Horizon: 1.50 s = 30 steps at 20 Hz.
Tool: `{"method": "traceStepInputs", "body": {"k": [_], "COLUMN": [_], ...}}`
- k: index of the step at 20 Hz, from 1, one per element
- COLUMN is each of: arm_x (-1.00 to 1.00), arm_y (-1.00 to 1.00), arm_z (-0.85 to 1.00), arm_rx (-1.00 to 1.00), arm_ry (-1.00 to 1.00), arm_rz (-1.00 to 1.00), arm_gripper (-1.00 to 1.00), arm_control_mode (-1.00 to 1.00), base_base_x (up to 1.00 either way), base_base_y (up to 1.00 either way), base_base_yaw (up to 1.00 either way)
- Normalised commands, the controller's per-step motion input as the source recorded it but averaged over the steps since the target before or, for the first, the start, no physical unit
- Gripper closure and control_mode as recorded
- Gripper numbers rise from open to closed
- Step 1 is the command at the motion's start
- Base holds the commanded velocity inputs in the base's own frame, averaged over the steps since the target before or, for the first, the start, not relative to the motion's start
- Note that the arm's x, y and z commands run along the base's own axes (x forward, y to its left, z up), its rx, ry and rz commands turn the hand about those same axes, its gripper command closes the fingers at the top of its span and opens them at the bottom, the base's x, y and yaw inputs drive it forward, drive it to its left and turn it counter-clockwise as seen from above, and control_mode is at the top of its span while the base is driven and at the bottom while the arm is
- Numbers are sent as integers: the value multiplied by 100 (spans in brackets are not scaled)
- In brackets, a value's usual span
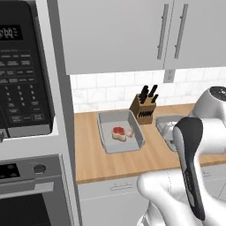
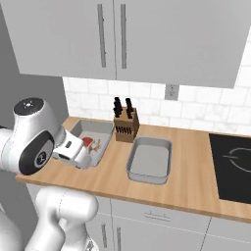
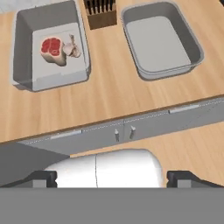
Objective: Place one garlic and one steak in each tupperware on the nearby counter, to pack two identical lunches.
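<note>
Two grey tupperware stand side by side on the wooden counter (image 3: 109,98). The left tupperware (image 3: 24,48) (image 1: 126,144) holds a chunky red steak (image 3: 51,47) (image 1: 118,131) with a pale fat edge. A small off-white garlic (image 3: 72,47) (image 1: 129,132) lies against the steak. The right tupperware (image 3: 158,40) (image 2: 150,160) has nothing in it. My gripper (image 3: 113,179) is open, its fingertips (image 3: 42,178) wide apart with nothing between them. It hovers back from the counter's front edge, above the cabinet fronts. In the right base view the hand covers the left tupperware's near corner.
A wooden knife block (image 3: 99,12) (image 2: 125,123) stands behind the gap between the containers. A black cooktop (image 2: 235,166) sits in the counter at the far right. A microwave (image 1: 22,66) and an oven (image 1: 26,194) fill a tall unit to the left. Wall cabinets hang overhead.
</note>
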Motion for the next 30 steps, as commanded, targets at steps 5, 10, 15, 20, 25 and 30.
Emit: {"method": "traceStepInputs", "body": {"k": [5,10,15,20,25,30], "arm_x": [-27,-7,0,0,0,0], "arm_y": [-1,0,0,0,0,0], "arm_z": [0,0,0,0,0,0], "arm_rx": [1,0,0,0,0,0], "arm_ry": [-3,1,0,0,0,0], "arm_rz": [0,0,0,0,0,0], "arm_gripper": [-100,-100,-100,-100,-100,-100], "arm_control_mode": [-100,100,100,100,100,100], "base_base_x": [0,-20,-100,-89,-14,-7], "base_base_y": [0,0,12,85,83,83], "base_base_yaw": [0,0,4,44,89,91]}}
